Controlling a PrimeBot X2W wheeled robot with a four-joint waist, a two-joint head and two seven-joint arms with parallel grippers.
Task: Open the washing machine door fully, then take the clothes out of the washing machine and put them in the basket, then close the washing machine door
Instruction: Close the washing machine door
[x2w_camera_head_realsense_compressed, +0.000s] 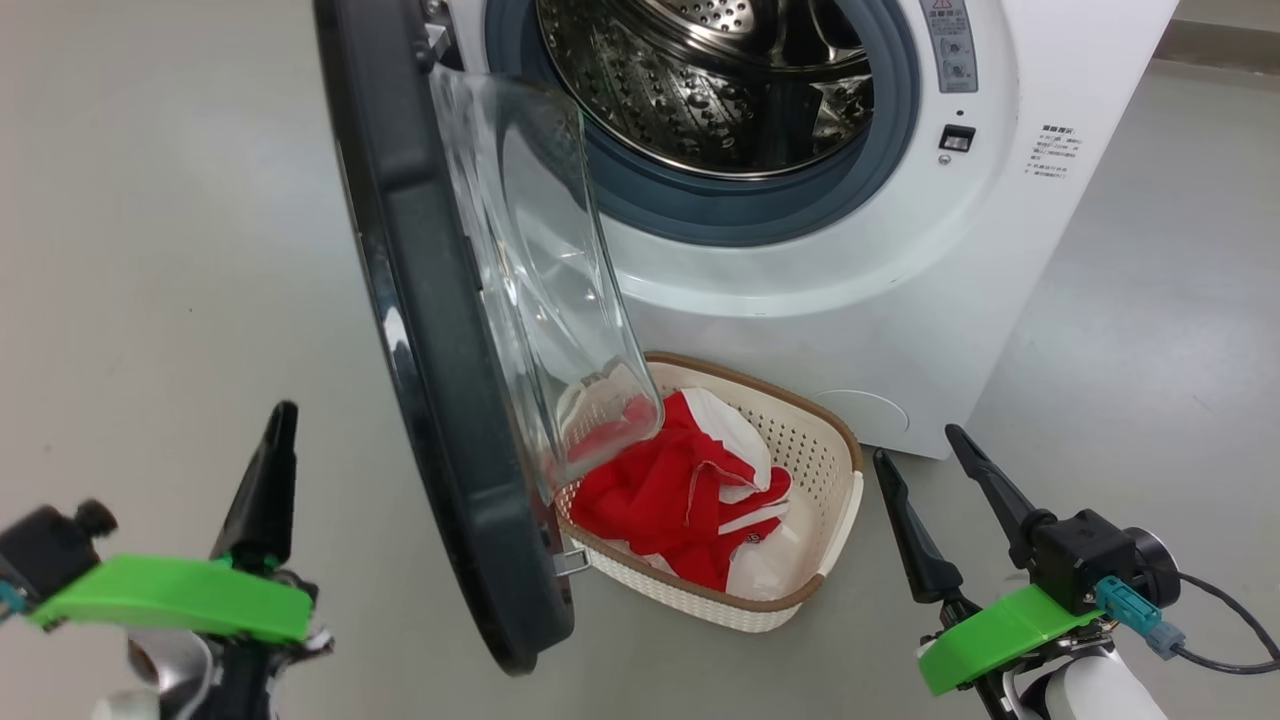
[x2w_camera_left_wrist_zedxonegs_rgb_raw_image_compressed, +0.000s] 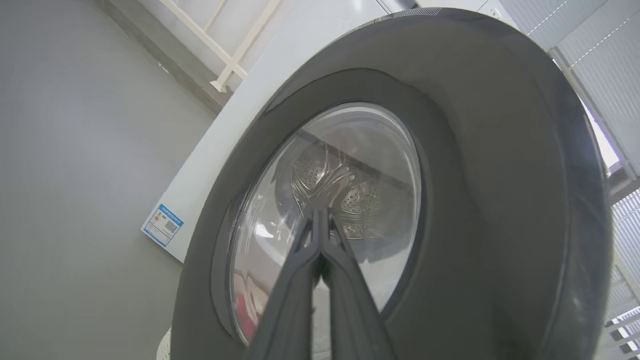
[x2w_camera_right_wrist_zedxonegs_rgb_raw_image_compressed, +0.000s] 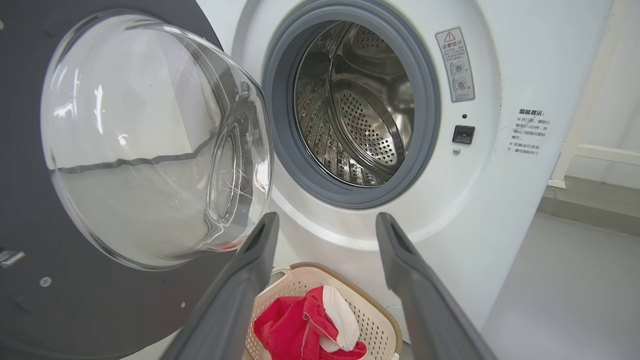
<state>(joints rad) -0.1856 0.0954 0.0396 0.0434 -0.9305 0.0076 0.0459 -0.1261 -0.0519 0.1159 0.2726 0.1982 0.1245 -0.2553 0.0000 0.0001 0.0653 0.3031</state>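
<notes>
The washing machine door (x2w_camera_head_realsense_compressed: 430, 330) stands open and edge-on, its glass bowl (x2w_camera_head_realsense_compressed: 540, 270) hanging over the basket's left end. The washing machine (x2w_camera_head_realsense_compressed: 900, 250) shows a bare steel drum (x2w_camera_right_wrist_zedxonegs_rgb_raw_image_compressed: 360, 100). On the floor in front of it, the cream basket (x2w_camera_head_realsense_compressed: 845, 470) holds the red and white clothes (x2w_camera_head_realsense_compressed: 670, 490). My left gripper (x2w_camera_head_realsense_compressed: 283, 415) is shut on nothing, left of the door. In the left wrist view its tips (x2w_camera_left_wrist_zedxonegs_rgb_raw_image_compressed: 318, 212) point at the door's outer window (x2w_camera_left_wrist_zedxonegs_rgb_raw_image_compressed: 350, 165). My right gripper (x2w_camera_head_realsense_compressed: 915, 445) is open and empty, right of the basket and aimed at the machine (x2w_camera_right_wrist_zedxonegs_rgb_raw_image_compressed: 326, 220).
Bare grey floor (x2w_camera_head_realsense_compressed: 150, 250) lies left of the door and right of the machine. A blue label (x2w_camera_left_wrist_zedxonegs_rgb_raw_image_compressed: 162, 225) sits on the machine's white side. A latch slot (x2w_camera_right_wrist_zedxonegs_rgb_raw_image_compressed: 463, 134) and warning sticker (x2w_camera_right_wrist_zedxonegs_rgb_raw_image_compressed: 455, 65) are beside the opening. White rails (x2w_camera_right_wrist_zedxonegs_rgb_raw_image_compressed: 595, 150) stand behind the machine.
</notes>
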